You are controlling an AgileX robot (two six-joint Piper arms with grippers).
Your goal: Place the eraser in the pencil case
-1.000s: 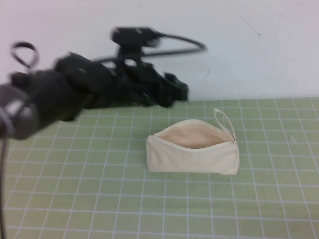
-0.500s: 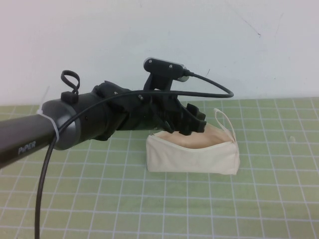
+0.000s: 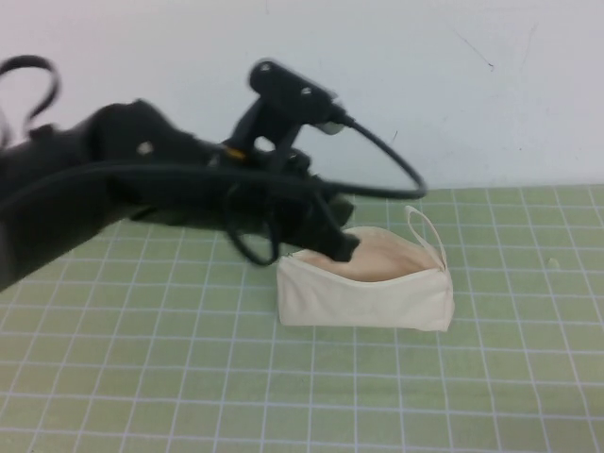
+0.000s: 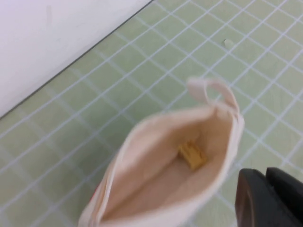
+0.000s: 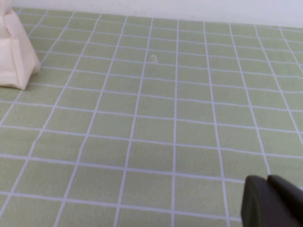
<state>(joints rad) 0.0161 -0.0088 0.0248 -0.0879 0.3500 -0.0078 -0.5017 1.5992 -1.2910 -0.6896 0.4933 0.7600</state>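
Since half a second ago: left arm raised at the wrist and tipped steeper, with the left pincer now dipping its tip down above the near-left rim of the open pencil case instead of lying flat across the mouth. Pouch itself unmoved on the green gridded tabletop, mouth up, loop strap at the end farthest from the pincer.

Left pincer: fingers pressed together in the left wrist view, no gap visible between them, nothing held. Tip well above the pouch rim, clear of the fabric.

Eraser: lying loose on the beige lining at the bottom of the pouch, below and ahead of the left pincer, apart from its fingers, toward the strap end. Hidden by the pouch wall in the high view.

Right pincer: out of the high view, seen only from its own wrist camera, low over bare tabletop, fingers closed together and empty, well apart from the pouch, whose corner shows far ahead of it.

Around: white wall behind the tabletop, black camera cable arching over the pouch from the left wrist. Small pale speck on the tabletop beyond the right pincer.
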